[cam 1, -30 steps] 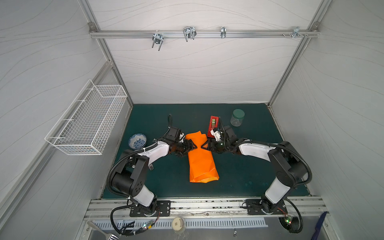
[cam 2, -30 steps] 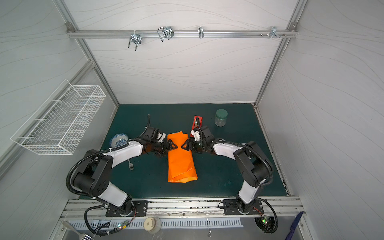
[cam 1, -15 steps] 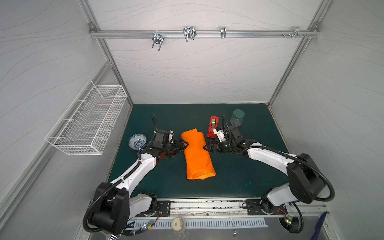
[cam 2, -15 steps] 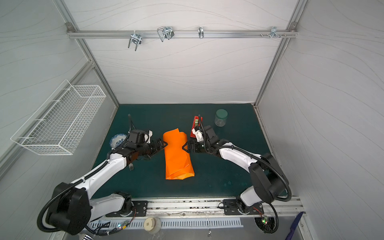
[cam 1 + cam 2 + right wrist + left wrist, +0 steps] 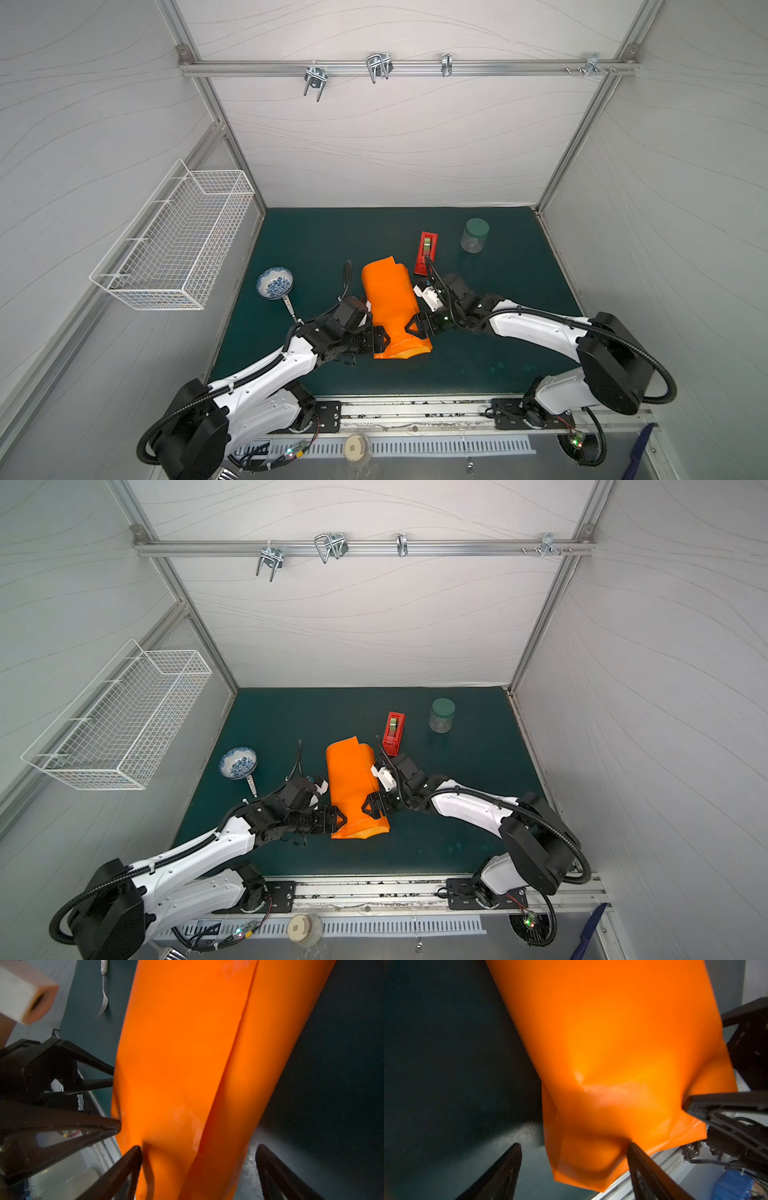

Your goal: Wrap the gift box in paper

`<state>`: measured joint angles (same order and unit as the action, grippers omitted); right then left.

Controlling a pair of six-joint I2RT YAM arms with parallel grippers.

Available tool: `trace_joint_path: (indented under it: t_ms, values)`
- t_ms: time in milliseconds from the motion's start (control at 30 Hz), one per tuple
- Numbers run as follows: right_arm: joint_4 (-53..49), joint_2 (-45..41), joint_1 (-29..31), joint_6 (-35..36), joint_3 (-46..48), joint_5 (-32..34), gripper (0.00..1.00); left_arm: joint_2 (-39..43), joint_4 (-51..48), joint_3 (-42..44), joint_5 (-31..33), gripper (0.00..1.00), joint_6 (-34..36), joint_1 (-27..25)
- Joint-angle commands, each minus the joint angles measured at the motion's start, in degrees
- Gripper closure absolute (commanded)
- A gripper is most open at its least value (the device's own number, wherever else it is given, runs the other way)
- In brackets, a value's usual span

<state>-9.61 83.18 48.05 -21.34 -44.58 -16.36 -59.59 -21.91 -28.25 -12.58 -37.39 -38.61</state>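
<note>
Black jaws of the left gripper (image 5: 384,338) stand spread, tips against the near end of the paper (image 5: 390,307). The right gripper (image 5: 410,328), spread too, presses the opposite side. The orange paper lies folded lengthwise mid-mat (image 5: 478,365), with a red tape dispenser (image 5: 427,252) just beyond.

the paper (image 5: 390,307) lies mid-mat (image 5: 478,365), running front to back. my left gripper (image 5: 385,338) stands at its left side and my right gripper (image 5: 410,326) at its right, both near its front end. the tape dispenser (image 5: 427,251) lies behind-right of the paper, the jar (image 5: 474,236) further right, the bowl (image 5: 275,282) well left.
</note>
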Motion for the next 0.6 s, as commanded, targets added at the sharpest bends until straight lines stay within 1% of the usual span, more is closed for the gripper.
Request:
trace_joint_path:
  t_ms: [0, 200, 300, 400, 567]
  values:
    - [-1.36, 1.14, 0.46, 2.30, 0.53, 2.39, 0.17, -1.38, 4.00, -2.26, 2.14, 0.19, 2.20, -0.61]
    - [-0.28, 2.59, 1.14, 3.26, 1.16, 4.77, 0.23, -3.88, 5.76, -2.30, 3.35, 0.20, 3.76, -0.84]
    - [-0.59, 3.24, 1.93, 4.16, 0.88, 7.05, 0.25, -4.11, 6.42, -2.30, 3.44, 0.21, 4.74, -0.81]
    - [0.02, 3.52, 2.32, 4.38, 0.96, 8.21, 0.27, -4.29, 6.66, -2.16, 5.89, 0.21, 5.16, -0.82]
    - [1.87, 3.66, 3.34, 4.21, 1.38, 10.26, 0.31, -5.76, 8.52, -1.51, 7.39, 0.26, 5.31, -0.93]
